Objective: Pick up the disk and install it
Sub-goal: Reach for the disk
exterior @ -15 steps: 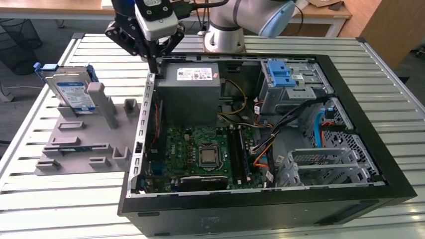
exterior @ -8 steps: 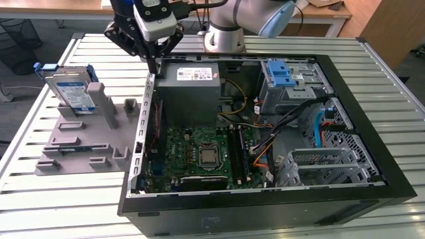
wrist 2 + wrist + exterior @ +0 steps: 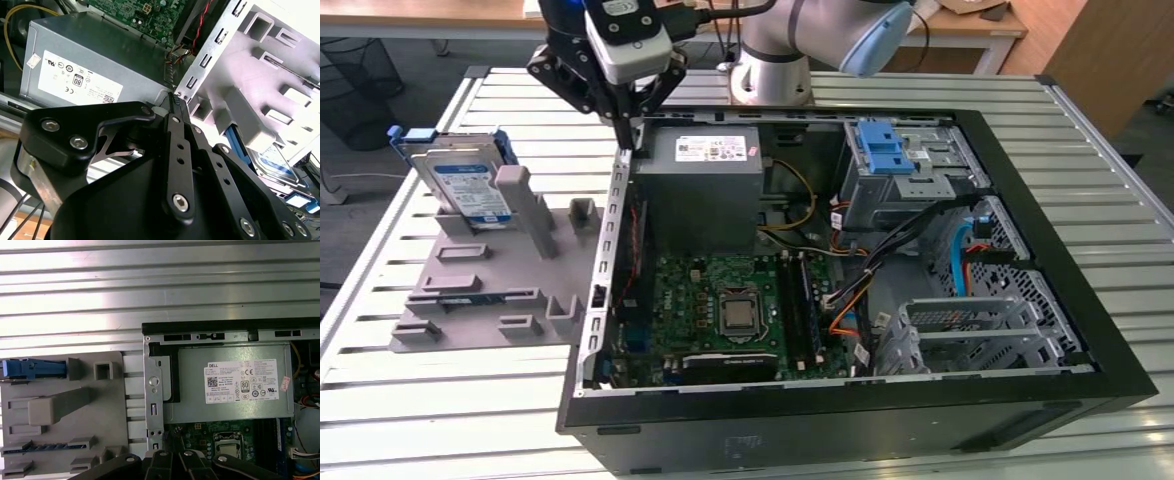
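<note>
Open computer case; grey fixture just beside it at the exterior view's left; power-supply box inside the case; the disk standing on edge in the fixture; gripper, jaws clenched on nothing, above the case wall near the box, apart from the disk.

Robotics lab bench, not a home. My arm base stands on a slatted metal table. 1 opened desktop computer case lies beside a grey parts fixture (moulded slots and posts). Wooden desks stand behind.
</note>
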Tool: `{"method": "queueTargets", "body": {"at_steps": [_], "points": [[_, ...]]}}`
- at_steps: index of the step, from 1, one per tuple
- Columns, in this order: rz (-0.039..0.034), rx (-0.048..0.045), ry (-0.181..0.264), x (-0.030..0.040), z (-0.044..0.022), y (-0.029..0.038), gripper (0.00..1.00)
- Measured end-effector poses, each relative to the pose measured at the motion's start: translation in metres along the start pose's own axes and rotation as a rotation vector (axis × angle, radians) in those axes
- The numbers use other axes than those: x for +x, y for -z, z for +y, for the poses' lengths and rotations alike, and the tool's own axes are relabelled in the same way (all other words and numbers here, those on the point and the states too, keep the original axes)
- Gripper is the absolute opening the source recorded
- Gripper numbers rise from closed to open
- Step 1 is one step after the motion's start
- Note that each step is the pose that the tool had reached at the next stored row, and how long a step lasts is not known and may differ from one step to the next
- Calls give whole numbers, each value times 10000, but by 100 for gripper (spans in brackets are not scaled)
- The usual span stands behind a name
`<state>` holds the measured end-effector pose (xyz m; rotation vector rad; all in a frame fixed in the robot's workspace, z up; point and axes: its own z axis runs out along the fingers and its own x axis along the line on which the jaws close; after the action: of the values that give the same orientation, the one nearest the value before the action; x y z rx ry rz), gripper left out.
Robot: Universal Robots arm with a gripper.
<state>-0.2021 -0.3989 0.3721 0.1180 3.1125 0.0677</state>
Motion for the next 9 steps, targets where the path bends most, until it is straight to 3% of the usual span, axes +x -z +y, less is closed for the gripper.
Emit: {"method": "queueTargets", "body": {"at_steps": [9], "points": [[0,0,1,22,-2,-9,11]]}}
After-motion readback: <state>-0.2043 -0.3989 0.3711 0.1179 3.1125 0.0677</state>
